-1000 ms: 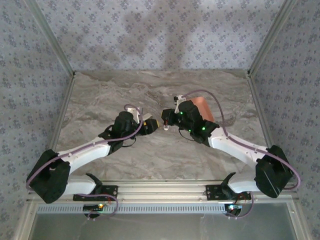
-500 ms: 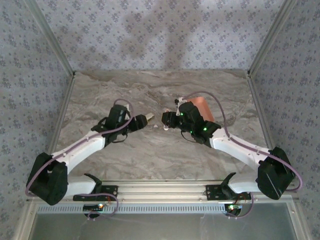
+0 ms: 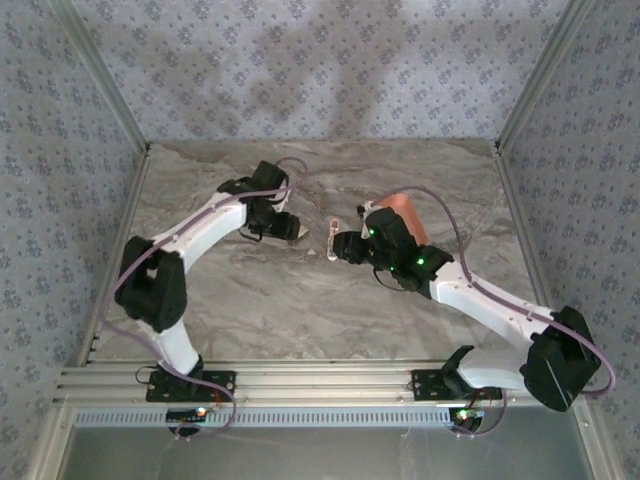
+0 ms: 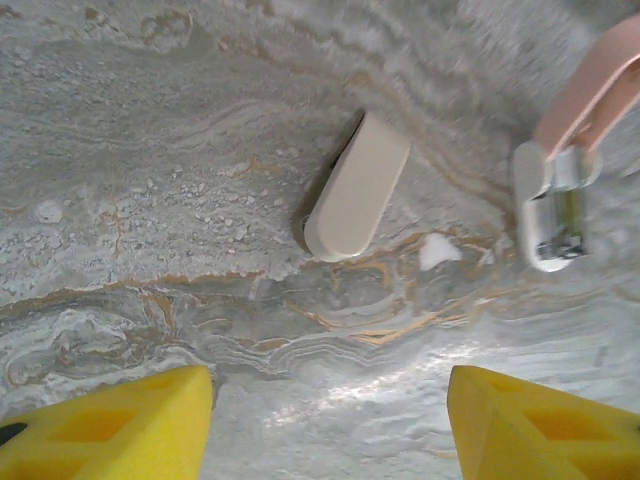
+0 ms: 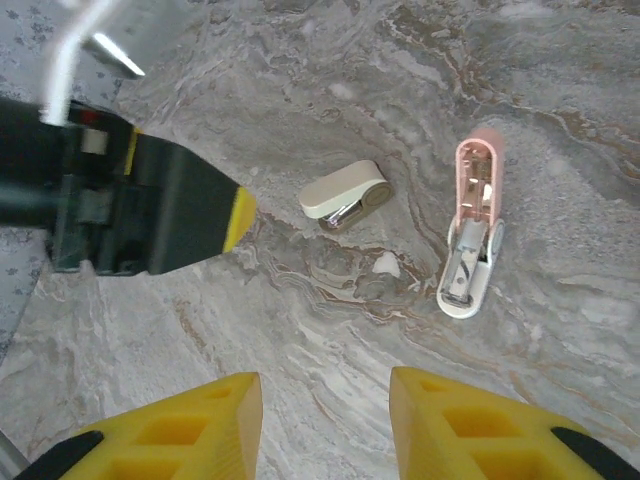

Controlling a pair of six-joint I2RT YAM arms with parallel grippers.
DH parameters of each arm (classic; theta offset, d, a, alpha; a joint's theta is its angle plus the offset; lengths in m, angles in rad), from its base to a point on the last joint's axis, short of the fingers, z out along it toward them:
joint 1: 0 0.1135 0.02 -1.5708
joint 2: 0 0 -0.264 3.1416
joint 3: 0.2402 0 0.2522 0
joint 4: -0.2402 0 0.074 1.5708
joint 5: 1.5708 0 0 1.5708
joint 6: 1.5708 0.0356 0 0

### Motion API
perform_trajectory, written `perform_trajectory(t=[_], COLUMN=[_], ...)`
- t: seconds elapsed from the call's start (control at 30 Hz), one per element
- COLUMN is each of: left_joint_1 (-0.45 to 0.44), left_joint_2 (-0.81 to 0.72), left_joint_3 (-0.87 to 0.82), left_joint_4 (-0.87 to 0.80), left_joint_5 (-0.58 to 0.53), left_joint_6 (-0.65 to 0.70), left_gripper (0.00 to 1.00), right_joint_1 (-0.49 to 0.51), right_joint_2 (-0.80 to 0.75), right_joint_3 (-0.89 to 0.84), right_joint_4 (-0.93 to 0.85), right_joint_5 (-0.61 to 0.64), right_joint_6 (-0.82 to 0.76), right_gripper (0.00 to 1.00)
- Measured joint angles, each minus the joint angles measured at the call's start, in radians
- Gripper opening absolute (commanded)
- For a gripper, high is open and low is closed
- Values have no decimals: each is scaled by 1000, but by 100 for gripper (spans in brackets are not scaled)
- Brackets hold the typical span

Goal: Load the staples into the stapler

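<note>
Stapler lies hinged open mid-surface, whitish oblong piece just beside it. Left gripper and right gripper hover released, empty. Likely best: pin the base first (looks light, may skid), then feed staples.

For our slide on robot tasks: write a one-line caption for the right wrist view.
Opened stapler and whitish piece lie apart on the marble table, before the open right hand.

I see the stapler, smooth pink-and-white plastic with bright metal inside; the whitish piece looks matt; marble-look table gleams faintly.
</note>
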Motion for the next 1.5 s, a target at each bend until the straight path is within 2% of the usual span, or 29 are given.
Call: perform_trajectory(t=[0.23, 0.43, 0.77, 1.17, 1.37, 1.5], left_joint_1=[-14, -28, -31, -31, -29, -18], left_joint_2=[212, 320, 399, 436, 437, 434], left_joint_3=[195, 293, 391, 429, 429, 428], left_joint_4=[-124, -165, -204, -244, -253, -254], left_joint_5=[-33, -35, -50, -46, -42, -23], left_joint_6=[101, 140, 146, 145, 137, 121], left_gripper=[60, 50, 43, 43, 22, 18], right_joint_1=[-33, -69, -81, -94, -96, -97], right_joint_2=[-63, -114, -174, -191, -191, -192], right_joint_3=[-66, -109, -142, -156, -156, -158], right_joint_4=[-12, -13, -18, -20, -20, -20], right_joint_5=[3, 4, 14, 22, 22, 22], right_joint_6=[-11, -10, -10, -10, -10, -10], right_gripper=[37, 35, 33, 32, 32, 35])
